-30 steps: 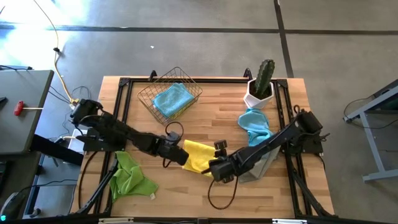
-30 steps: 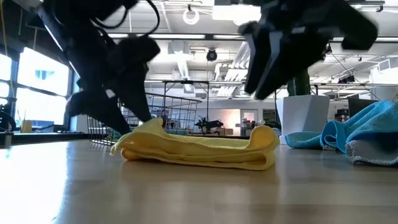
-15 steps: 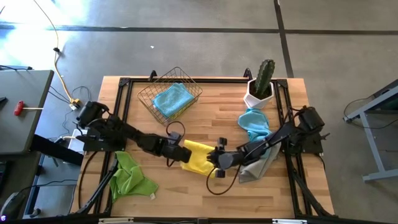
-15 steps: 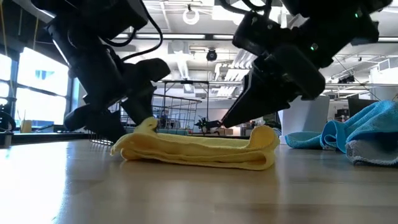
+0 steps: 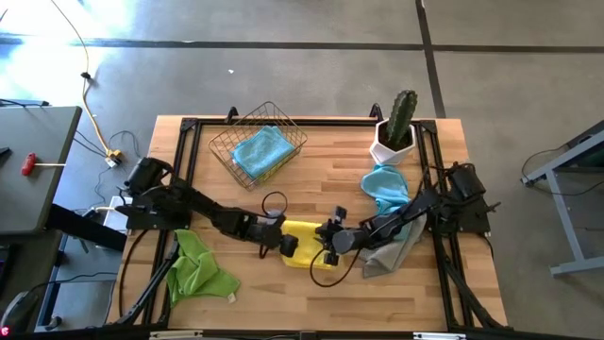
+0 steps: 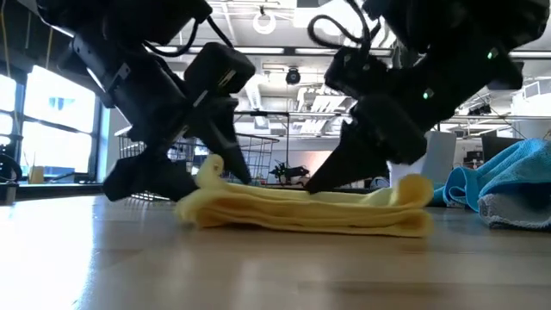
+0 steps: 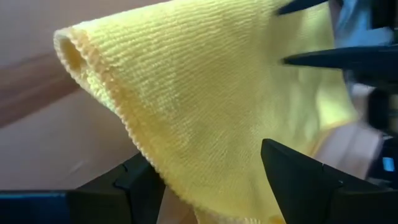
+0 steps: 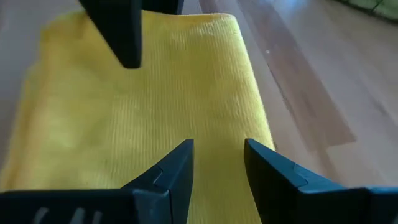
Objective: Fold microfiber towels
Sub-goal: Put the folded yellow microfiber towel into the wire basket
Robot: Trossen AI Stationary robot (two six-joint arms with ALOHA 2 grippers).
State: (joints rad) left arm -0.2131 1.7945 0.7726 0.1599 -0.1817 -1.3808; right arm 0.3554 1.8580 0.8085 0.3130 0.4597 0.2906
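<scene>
A: Right, both arms are down on the yellow towel [image 5: 304, 243] at the near middle of the counter [image 5: 321, 156]. Left pincer [image 5: 286, 245] is spread wide around its left edge, cloth sitting between the fingers [image 7: 298, 180].

B: And the right pincer [image 5: 330, 256] hovers over the right end, fingers partly spread, gripping nothing that I can see.

A: Towel's already doubled over, lying flat in a long bundle.

B: So the trick here, I'd say, is to close on both layers together and lift evenly, or that edge will slip and open up.

A: Other towels wait: green [image 5: 196, 270] near left, blue [image 5: 387, 192] far right.
</scene>
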